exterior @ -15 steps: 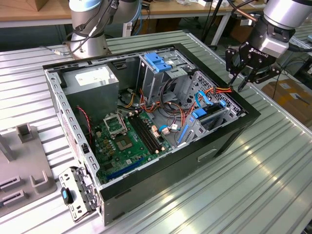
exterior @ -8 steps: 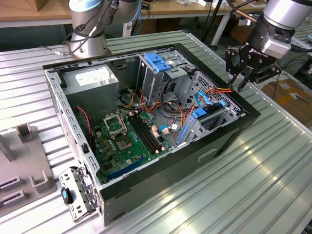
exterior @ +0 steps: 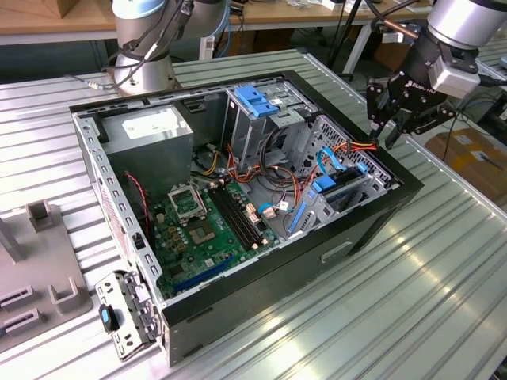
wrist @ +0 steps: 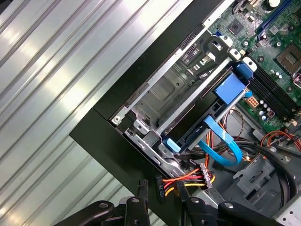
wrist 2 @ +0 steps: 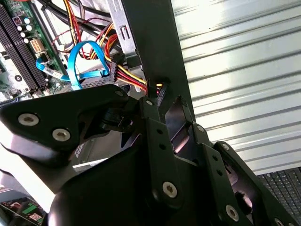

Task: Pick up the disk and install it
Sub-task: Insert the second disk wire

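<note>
The gripper (exterior: 394, 127) is hovering over the computer case's (exterior: 372, 229) edge, fingers spread and empty, off to the side of the disk (exterior: 342, 190) sitting in its bay.

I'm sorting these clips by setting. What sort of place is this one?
Probably a robotics lab or workshop set up for computer assembly. An opened desktop computer case lies on a ribbed metal table, the gripper hangs over the case's edge, and workbenches stand behind.
</note>
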